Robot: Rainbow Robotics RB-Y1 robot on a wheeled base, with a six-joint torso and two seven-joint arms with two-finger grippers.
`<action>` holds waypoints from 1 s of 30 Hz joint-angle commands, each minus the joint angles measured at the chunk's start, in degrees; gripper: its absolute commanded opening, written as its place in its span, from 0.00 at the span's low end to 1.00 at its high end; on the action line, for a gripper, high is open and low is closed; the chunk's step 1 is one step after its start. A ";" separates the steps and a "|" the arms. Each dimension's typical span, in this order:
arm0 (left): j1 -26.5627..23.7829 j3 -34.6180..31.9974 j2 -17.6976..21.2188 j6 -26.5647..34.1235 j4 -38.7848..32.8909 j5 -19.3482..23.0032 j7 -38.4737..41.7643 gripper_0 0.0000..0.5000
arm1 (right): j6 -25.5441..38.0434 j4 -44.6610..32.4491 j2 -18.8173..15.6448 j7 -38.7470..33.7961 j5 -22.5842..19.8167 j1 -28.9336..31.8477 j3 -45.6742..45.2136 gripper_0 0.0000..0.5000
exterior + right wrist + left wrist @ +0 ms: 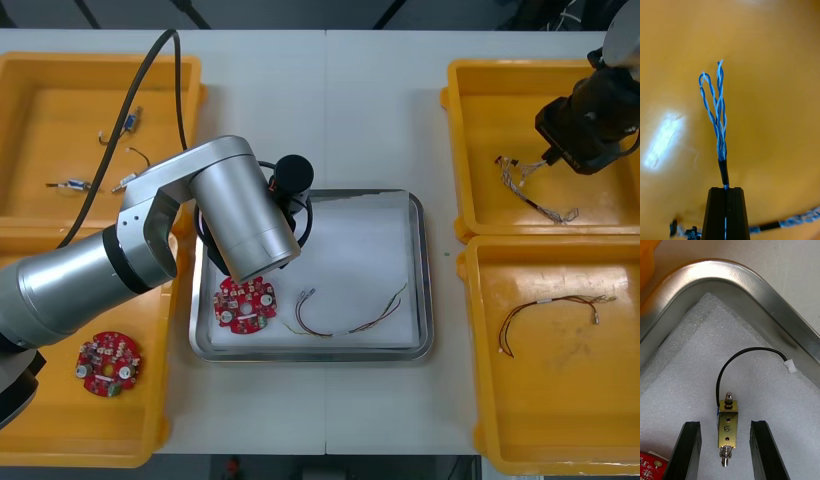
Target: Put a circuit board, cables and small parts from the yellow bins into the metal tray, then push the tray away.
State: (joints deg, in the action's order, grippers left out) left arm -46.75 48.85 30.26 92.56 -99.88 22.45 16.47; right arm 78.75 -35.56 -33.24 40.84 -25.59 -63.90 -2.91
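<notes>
**Left claw** (724, 424): over the far corner of the metal tray (752, 288) on the robot's left. Fingers are spread and grasp nothing. A small metal part (727, 426) lies between them, touching neither, on the tray's white foam lining (696, 363). It looks set down and let go, with the wide gap leaving room to lift clear.
- Writing: a "5" marked on the part's brass-coloured body. No brand can be read.
- Attached: a black lead (737, 356) curling to a white plug (791, 366).

**Right claw** (726, 190): over the far yellow bin (470, 150) on the robot's right. It is clenched on the twisted blue and white cable (717, 112), pinched at its black-sleeved end so the loops trail ahead of the fingers. Whether the cable is off the bin floor cannot be told.

**Already in tray:** round red circuit board (245, 303); red and yellow cable (350, 318).

**Left in bins:** second circuit board (108, 363), near left; dark cable (550, 308), near right.

**Support:** light table (360, 110).

**Status, as judged:** blue and white cable yet to go in; tray not pushed.
</notes>
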 commanded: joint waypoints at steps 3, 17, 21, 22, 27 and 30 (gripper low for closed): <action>-0.71 -0.86 0.77 6.05 -7.08 2.60 0.49 0.87 | 8.53 -9.62 -4.02 7.94 0.37 0.35 0.54 0.00; -5.28 -26.44 11.58 17.44 -17.10 25.63 1.37 1.00 | 25.76 -24.39 -6.57 24.11 -0.95 0.35 0.54 0.00; -6.51 -32.15 15.89 17.44 -14.02 30.02 1.28 1.00 | 30.15 -29.13 -6.57 29.91 -1.39 0.44 0.54 0.00; -6.69 -32.95 16.85 17.44 -13.15 30.55 1.19 1.00 | 31.20 -30.10 -6.57 31.23 -1.65 0.44 0.63 0.00; -6.86 -34.70 20.46 17.44 -8.93 30.55 0.22 1.00 | 31.25 -36.52 -5.96 36.77 -4.73 1.23 0.80 0.00; -6.77 -34.70 22.21 17.44 -5.94 30.11 -0.65 1.00 | 31.25 -41.61 -5.34 39.05 -7.19 3.08 0.89 0.00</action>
State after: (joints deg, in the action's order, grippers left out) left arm -51.12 15.32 48.80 109.49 -108.01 52.72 16.47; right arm 109.62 -71.31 -37.37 76.52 -30.90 -62.56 -2.81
